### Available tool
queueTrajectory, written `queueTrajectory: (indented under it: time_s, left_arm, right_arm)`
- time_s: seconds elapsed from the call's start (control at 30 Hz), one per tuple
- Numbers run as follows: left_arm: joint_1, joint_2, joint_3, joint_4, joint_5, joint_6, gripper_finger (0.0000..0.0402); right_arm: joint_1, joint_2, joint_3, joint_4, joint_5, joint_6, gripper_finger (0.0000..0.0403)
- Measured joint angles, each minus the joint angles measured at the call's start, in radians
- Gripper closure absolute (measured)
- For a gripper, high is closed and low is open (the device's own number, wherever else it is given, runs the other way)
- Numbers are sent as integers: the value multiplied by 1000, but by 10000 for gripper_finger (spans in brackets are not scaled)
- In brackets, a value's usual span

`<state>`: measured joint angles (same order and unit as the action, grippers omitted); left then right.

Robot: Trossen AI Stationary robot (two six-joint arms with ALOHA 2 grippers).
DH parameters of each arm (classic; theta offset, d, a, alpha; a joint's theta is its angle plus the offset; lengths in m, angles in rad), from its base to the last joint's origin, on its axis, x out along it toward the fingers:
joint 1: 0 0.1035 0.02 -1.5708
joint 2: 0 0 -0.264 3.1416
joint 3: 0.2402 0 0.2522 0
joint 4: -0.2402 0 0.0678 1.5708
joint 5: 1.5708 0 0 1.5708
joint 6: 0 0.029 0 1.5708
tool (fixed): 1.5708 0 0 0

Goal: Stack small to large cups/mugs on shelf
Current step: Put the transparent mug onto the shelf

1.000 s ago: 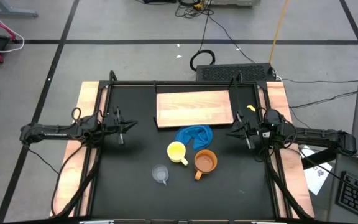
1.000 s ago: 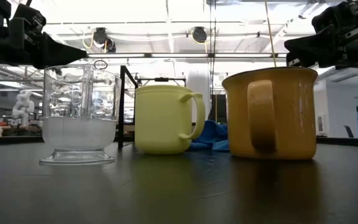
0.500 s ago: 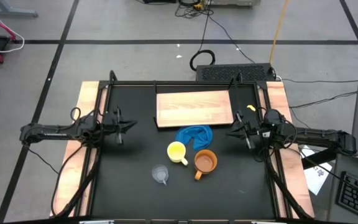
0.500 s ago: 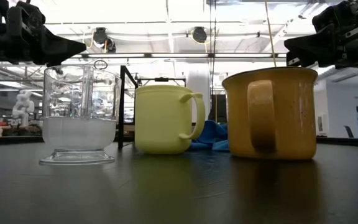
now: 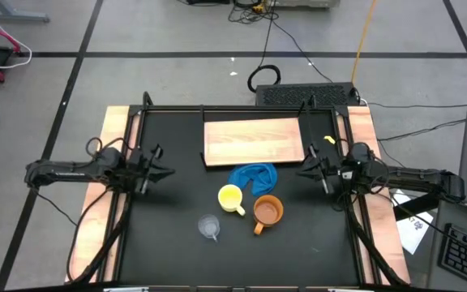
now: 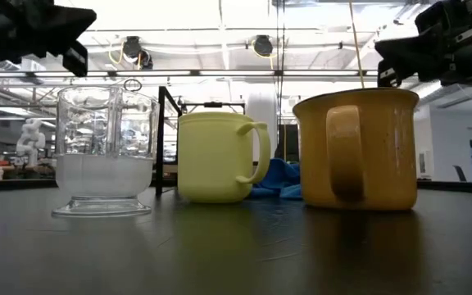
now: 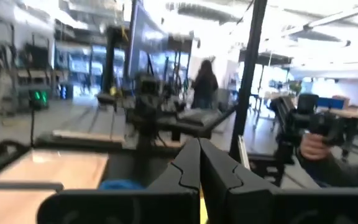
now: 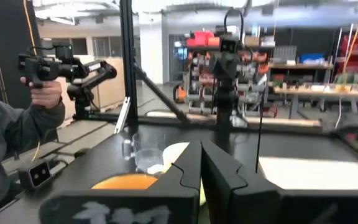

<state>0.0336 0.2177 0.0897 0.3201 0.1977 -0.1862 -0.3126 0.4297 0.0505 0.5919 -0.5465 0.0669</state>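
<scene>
Left pincer (image 5: 163,172) hangs shut and empty over bench's (image 5: 177,251) left side; my right pincer (image 5: 302,171) likewise closed, holding nothing, at right side beside shelf's near corner. Shelf (image 5: 254,140) lies flat at far centre of bench, bare. Blue cloth (image 5: 254,177) bunched just in front. Yellow mug (image 5: 231,198) and orange-brown mug (image 5: 267,211) stand upright close together near cloth; clear plastic cup (image 5: 209,227) apart, nearer front edge.
</scene>
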Motion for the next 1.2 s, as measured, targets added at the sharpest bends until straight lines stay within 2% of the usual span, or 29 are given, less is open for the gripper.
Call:
queueTrajectory:
  time_s: [0.17, 0.33, 0.43, 0.6, 0.7, 1.0, 1.2]
  left_arm:
    - [-34, 97, 100, -108, 3, -5, 400]
    - [-75, 238, 238, -213, -19, -4, 400]
    - [-106, 331, 332, -319, -49, 8, 401]
    - [-161, 463, 455, -467, -117, 46, 401]
    - [-185, 520, 503, -525, -148, 35, 401]
    - [-288, 727, 598, -615, -148, -4, 401]
    - [-362, 888, 712, -723, -156, -3, 401]
  right_arm:
    - [0, -1, 0, 81, -2, 0, 403]
    - [0, 0, 0, 84, -3, -29, 403]
    - [0, 0, 0, 85, -4, -51, 403]
    - [0, 0, 0, 85, -4, 26, 403]
    - [0, 0, 0, 85, -5, 50, 403]
    - [0, 0, 0, 84, -5, 53, 403]
    - [0, 0, 0, 78, -5, 53, 403]
